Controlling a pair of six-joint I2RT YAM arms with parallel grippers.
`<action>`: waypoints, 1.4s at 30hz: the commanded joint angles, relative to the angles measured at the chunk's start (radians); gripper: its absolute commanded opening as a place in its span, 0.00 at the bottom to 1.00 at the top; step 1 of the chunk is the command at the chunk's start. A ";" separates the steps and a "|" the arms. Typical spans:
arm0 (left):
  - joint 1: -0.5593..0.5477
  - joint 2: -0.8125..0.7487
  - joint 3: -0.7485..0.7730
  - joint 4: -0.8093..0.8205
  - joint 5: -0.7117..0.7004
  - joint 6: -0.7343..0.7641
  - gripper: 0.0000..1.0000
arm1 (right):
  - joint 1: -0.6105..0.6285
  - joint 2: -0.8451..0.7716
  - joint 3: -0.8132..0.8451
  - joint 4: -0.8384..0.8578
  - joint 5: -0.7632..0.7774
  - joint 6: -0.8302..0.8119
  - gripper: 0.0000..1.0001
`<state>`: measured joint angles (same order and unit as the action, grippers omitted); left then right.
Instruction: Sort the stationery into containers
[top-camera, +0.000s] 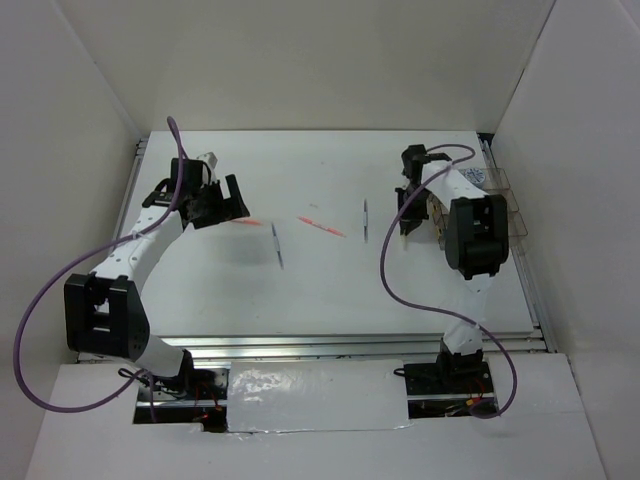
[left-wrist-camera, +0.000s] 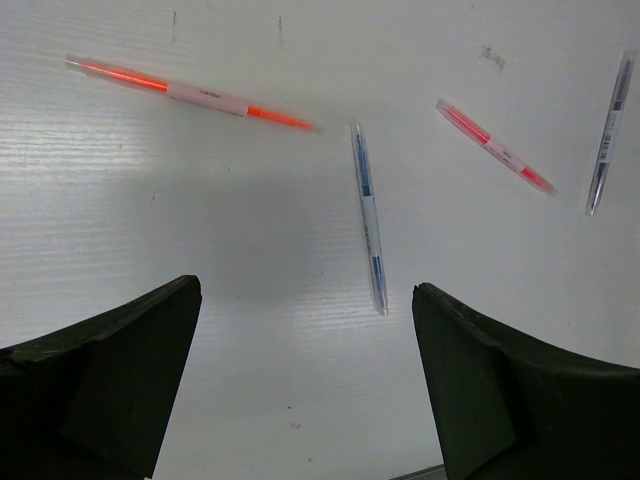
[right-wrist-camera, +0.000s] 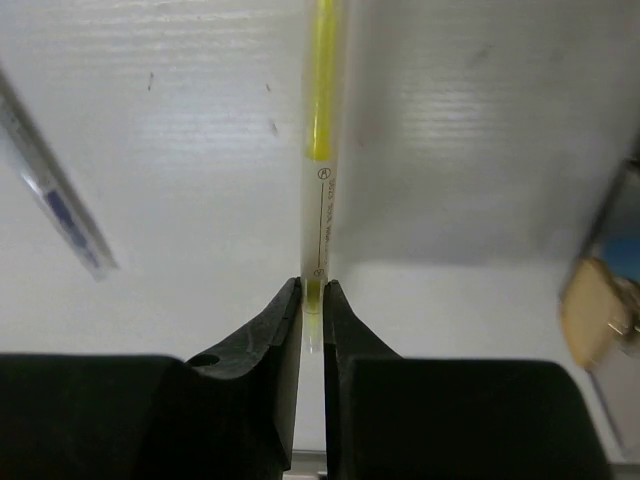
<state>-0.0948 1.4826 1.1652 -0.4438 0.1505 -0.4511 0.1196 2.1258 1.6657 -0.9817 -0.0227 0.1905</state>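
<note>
Right gripper (right-wrist-camera: 312, 292) pinches a yellow stick (right-wrist-camera: 321, 100) by its end; left gripper (left-wrist-camera: 305, 290) gapes wide, empty, pen (left-wrist-camera: 368, 215) just ahead.

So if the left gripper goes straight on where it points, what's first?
Probably the thin silver pen, lying just ahead of the open left gripper, roughly in line with the gap between its fingers. Depth is unclear; it may touch bare table first.

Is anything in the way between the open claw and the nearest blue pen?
No. Nothing visible lies between the left gripper and the blue pen; only table shows between them.
</note>
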 joint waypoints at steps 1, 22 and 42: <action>0.006 -0.035 0.013 0.022 0.007 -0.008 0.99 | -0.035 -0.196 -0.003 0.061 -0.017 -0.097 0.00; -0.013 -0.030 -0.001 0.051 0.031 -0.009 0.99 | -0.465 -0.377 -0.101 0.184 -0.421 0.460 0.00; -0.011 0.030 0.005 0.063 0.026 -0.021 0.99 | -0.551 -0.165 -0.041 0.233 -0.367 0.636 0.00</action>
<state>-0.1017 1.5024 1.1557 -0.4110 0.1661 -0.4530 -0.4152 1.9392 1.5990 -0.7891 -0.3820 0.7734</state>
